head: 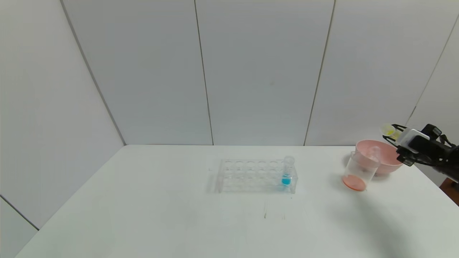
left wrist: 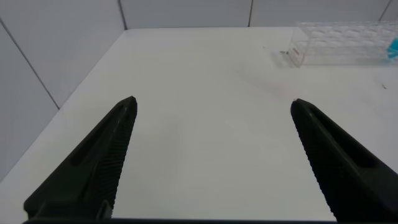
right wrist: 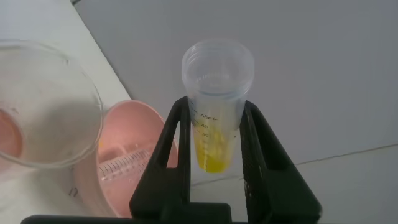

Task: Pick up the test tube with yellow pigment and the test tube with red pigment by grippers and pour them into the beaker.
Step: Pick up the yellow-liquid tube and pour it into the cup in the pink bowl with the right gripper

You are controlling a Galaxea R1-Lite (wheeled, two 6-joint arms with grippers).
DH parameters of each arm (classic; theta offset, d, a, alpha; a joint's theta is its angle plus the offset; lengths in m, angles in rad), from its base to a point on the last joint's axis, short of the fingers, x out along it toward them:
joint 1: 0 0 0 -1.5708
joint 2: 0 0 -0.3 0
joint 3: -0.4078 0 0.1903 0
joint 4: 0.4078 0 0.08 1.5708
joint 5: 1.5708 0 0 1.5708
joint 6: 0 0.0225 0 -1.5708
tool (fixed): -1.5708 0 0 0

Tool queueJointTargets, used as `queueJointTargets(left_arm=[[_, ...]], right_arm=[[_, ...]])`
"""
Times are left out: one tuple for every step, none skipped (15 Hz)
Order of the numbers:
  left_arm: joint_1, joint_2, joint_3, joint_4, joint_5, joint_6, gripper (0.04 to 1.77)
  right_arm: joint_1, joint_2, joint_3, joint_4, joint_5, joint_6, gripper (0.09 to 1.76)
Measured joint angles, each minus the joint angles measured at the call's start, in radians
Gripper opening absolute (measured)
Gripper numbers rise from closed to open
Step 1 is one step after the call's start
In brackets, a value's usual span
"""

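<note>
My right gripper [head: 395,133] is shut on the test tube with yellow pigment [head: 388,130], held tilted in the air above the far right rim of the pink bowl. In the right wrist view the gripper [right wrist: 214,107] clamps that tube [right wrist: 216,74], with yellow liquid near its tip. The beaker [head: 359,171] stands left of the bowl with orange-red liquid in its bottom; it also shows in the right wrist view [right wrist: 46,106]. A clear graduated tube [right wrist: 124,163] lies in the bowl with no red liquid showing. My left gripper [left wrist: 214,101] is open and empty over the table's left side.
The pink bowl [head: 387,157] stands at the table's far right, touching or just behind the beaker. A clear tube rack [head: 251,176] sits mid-table with a blue-liquid tube [head: 287,171] at its right end. The rack also shows in the left wrist view [left wrist: 339,42].
</note>
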Motion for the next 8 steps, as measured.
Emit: queueJointTargets(left_arm=[[0.000,0.000,0.000,0.000,0.000,0.000,1.76],[0.000,0.000,0.000,0.000,0.000,0.000,1.76],[0.000,0.000,0.000,0.000,0.000,0.000,1.76],[0.000,0.000,0.000,0.000,0.000,0.000,1.76],[0.000,0.000,0.000,0.000,0.000,0.000,1.76],[0.000,0.000,0.000,0.000,0.000,0.000,1.76],[0.000,0.000,0.000,0.000,0.000,0.000,1.76],[0.000,0.000,0.000,0.000,0.000,0.000,1.76]], right_arm=[[-0.008,0.005,0.002,0.000,0.002,-0.032,0.54],[-0.012,0.010,0.003,0.000,0.002,-0.049,0.54],[-0.014,0.013,0.003,0.000,0.001,-0.073,0.54],[-0.014,0.015,0.003,0.005,0.001,-0.097,0.54],[-0.014,0.017,0.003,0.019,-0.001,-0.125,0.54],[-0.014,0.019,0.003,0.028,-0.002,-0.145,0.54],[-0.011,0.021,0.001,0.030,-0.003,-0.161,0.54],[-0.008,0.022,-0.001,0.031,-0.006,-0.173,0.54]])
